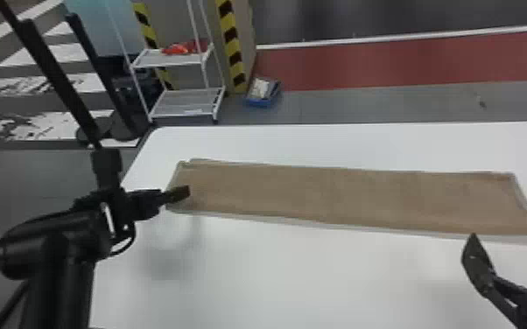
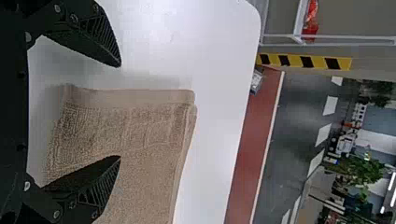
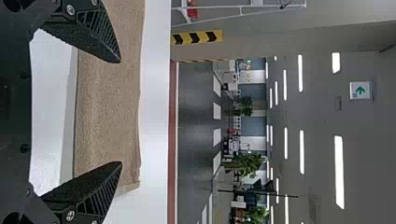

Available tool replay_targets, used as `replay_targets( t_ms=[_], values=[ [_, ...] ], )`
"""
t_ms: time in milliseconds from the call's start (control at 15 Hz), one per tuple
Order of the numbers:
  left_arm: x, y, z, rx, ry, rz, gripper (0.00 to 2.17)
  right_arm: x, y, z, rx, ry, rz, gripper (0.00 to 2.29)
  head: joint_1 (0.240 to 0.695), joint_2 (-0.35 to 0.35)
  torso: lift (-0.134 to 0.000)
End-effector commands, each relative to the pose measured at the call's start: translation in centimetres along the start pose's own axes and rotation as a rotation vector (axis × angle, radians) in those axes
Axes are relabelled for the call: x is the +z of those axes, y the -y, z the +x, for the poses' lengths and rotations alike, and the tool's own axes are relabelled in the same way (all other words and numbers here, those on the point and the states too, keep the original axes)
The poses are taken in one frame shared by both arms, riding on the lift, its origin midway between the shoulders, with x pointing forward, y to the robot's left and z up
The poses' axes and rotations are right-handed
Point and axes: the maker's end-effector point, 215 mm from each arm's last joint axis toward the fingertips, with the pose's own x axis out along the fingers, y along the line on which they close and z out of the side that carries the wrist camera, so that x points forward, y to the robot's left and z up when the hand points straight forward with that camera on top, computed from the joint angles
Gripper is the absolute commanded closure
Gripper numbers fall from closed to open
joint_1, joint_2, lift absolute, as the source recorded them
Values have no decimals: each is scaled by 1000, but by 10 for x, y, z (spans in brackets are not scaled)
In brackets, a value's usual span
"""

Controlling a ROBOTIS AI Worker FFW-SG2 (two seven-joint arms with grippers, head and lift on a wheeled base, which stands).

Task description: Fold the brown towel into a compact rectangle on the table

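Locate the brown towel [image 1: 341,192] lying flat on the table [image 1: 275,271] as a long, narrow strip that runs from side to side in front of you. Treat the lengthwise folding as probably complete: a pale margin of a lower layer shows along the near long edge, and the far left corner shows layers slightly out of line. The strip is far longer than it is deep, so the compact rectangle is not yet formed. Judge the remaining work as one or more folds across the length, bringing the short ends inward. Note that the left gripper [image 2: 120,112] is at the left short end with its fingers spread; one finger is over the cloth, the other over the table just beyond the end. It pinches nothing. Note that the right gripper [image 3: 120,112] is at the right end, near the near long edge in the head view, with its fingers likewise spread and no cloth pinched between them. You cannot tell from these views whether any fingertip touches the cloth. Before you start the next fold, confirm which end is to be carried over; the present layout does not settle this. When you grip, take all layers together; a shallow pinch may lift only the top layer and leave the lower one behind, spoiling the edges.
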Motion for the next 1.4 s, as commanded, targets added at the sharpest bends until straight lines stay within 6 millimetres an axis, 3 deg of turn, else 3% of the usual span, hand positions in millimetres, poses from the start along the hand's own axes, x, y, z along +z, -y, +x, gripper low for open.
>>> replay_targets(
  t_ms=[0, 67, 133, 467, 667, 800, 933, 1200, 1333],
  values=[
    [-6, 6, 6, -17, -28, -11, 211, 0, -1, 0, 5, -1, -3, 110, 695, 193, -123],
    [-6, 4, 6, -15, -30, -9, 218, 0, -1, 0, 5, -1, -3, 110, 695, 191, -123],
    [-6, 5, 6, -18, -31, -7, 377, 0, -1, 0, 5, -1, -3, 110, 695, 189, -123],
    [-17, 10, 4, -51, -40, -19, 1720, 2, -1, 2, 5, 4, -3, 110, 695, 179, -123],
    [-17, 11, 1, -61, -27, -14, 1740, 1, -2, 3, 6, 4, -2, 110, 695, 181, -123],
    [-6, 11, -13, -83, 13, -19, 1740, 2, -1, 3, 4, 6, -2, 110, 695, 181, -123],
    [0, 14, -28, -104, 46, -20, 1740, 2, -1, 3, 4, 5, -3, 110, 695, 184, -123],
    [33, 20, -65, -179, 110, -32, 1740, 3, -1, 4, 4, 7, -5, 110, 695, 184, -123],
    [42, 5, -88, -179, 121, -75, 1740, 3, -1, 3, 3, 7, -6, 110, 695, 188, -123]
  ],
)
